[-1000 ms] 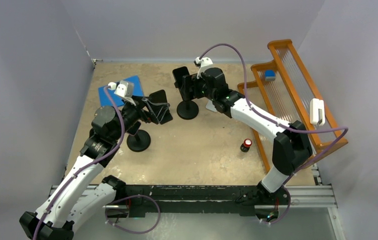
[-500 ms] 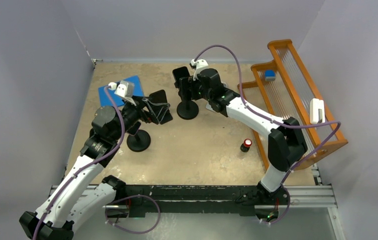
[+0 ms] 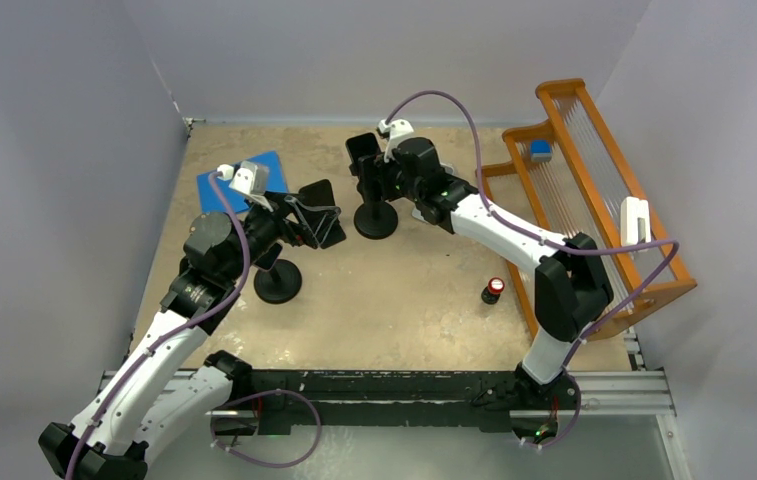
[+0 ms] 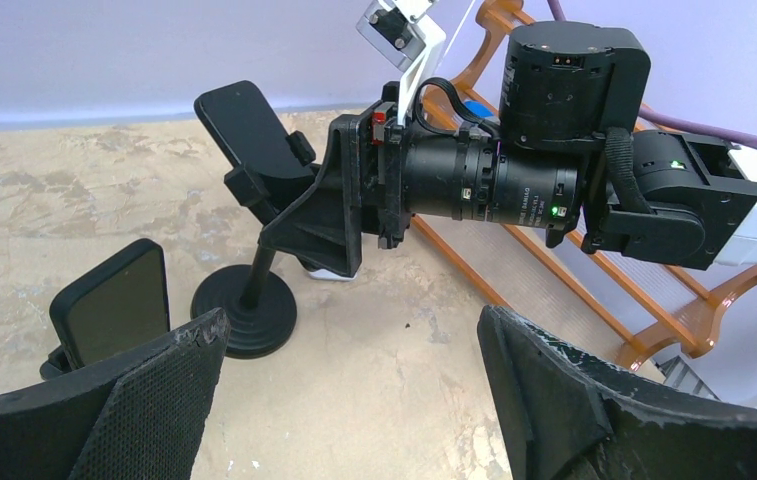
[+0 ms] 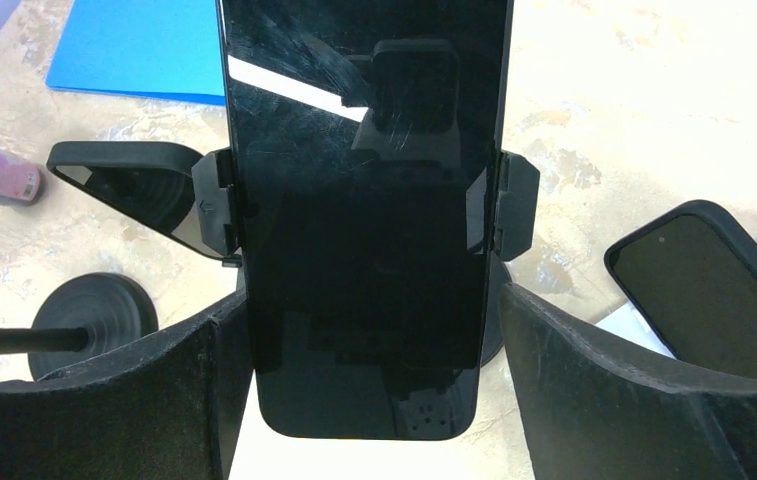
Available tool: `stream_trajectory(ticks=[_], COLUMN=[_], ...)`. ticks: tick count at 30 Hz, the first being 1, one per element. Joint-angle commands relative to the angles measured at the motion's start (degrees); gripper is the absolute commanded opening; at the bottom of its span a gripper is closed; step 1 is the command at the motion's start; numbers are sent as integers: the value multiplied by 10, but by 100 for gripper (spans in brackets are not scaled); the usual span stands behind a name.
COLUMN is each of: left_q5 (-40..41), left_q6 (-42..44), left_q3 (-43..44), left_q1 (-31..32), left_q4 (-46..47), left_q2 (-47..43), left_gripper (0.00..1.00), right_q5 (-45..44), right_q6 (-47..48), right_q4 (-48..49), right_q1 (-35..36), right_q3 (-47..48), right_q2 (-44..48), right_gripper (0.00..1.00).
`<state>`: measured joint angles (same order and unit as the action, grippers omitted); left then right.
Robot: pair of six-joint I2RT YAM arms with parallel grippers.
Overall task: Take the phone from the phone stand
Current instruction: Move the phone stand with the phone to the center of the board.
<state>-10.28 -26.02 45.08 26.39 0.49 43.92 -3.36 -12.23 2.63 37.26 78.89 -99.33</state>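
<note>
On the tan table (image 3: 404, 300), the orange wooden rack (image 3: 561, 87) stands well to the right of the phone stand (image 3: 376, 218), along the table's right edge. The right arm (image 3: 499, 225) reaches from the near edge up to the stand's right side. The left arm (image 3: 169, 340) stretches high over the table to the stand's left. A blue sheet (image 3: 229, 185) lies flat on the table, further left of the stand. The stand itself is upright on its round black base, and the phone (image 5: 364, 200) sits in its cradle, screen dark, with the side clamps (image 5: 216, 200) closed on both long edges. The right gripper (image 3: 369, 175) is at the phone: its jaws are spread, one finger (image 5: 104, 400) on each side of the phone's lower half, close to the edges; whether they touch it cannot be told. A second stand (image 3: 278, 283) is to the left of and nearer than the first. The left gripper (image 4: 351, 318) hovers between the two stands, jaws wide apart and holding nothing. A second dark phone (image 4: 114, 310) shows just behind its left finger. A small red-capped bottle (image 3: 494, 290) stands to the right of the phone stand and nearer, close by the rack.
</note>
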Motion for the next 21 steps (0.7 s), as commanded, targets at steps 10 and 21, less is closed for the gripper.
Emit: stream_trajectory(ticks=[10, 21], left_q5=[-6, -11], left_q6=[-3, -5], left_q3=[-5, -5], left_q1=[5, 5], left_q4=[16, 18], left_q2=[0, 6], left_gripper=[93, 93], right_q5=[-12, -38], right_q6=[18, 1], right_q4=[16, 7], right_q1=[4, 13], right_q3=[13, -50], right_q2=[27, 122], right_gripper=[64, 54])
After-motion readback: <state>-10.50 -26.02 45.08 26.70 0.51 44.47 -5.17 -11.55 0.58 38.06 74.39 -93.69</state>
